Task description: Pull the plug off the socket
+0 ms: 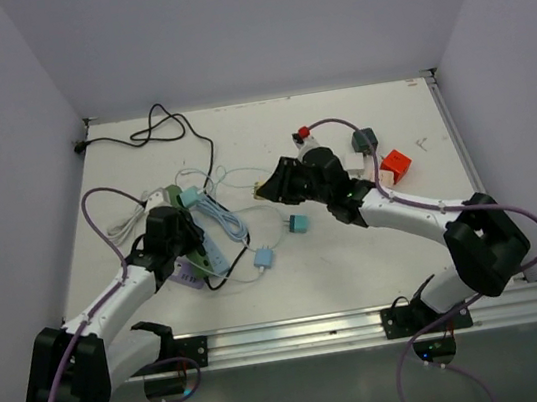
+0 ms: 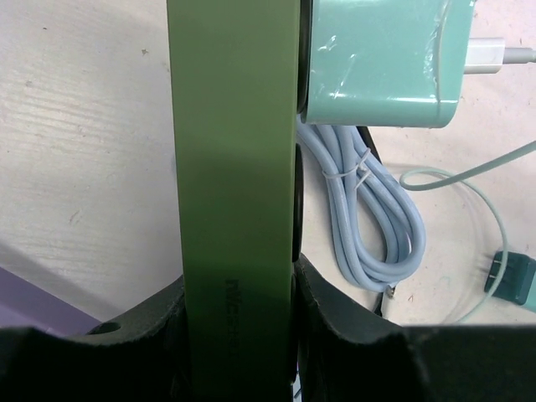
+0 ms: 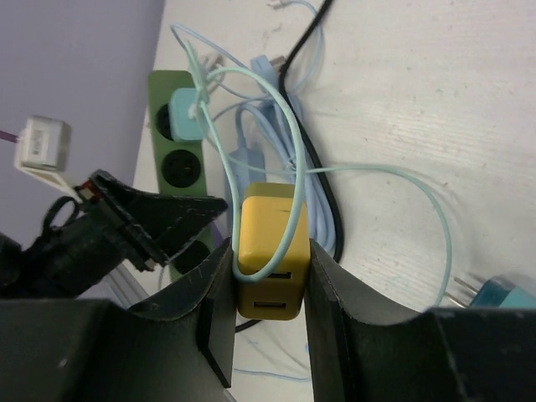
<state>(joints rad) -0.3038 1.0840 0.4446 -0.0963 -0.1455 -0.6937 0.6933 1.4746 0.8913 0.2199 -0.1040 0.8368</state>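
Tight around the socket (image 2: 234, 126): clamped across by the left gripper (image 2: 241, 280), flanked on its right by a mint charger (image 2: 377, 59) and a coiled pale blue cable (image 2: 368, 209). Strung between the socket and the yellow plug (image 3: 268, 218) in the right gripper (image 3: 268, 251), a thin mint lead (image 3: 291, 134), possibly snagging. Opens up over bare table (image 1: 360, 268) front centre. Narrows far right past a red adapter (image 1: 396, 164).

I drive a left arm (image 1: 112, 303) and right arm (image 1: 413, 208): white links, black joints; purple cable (image 1: 88, 210) at ten o'clock; black left gripper (image 1: 188, 238).
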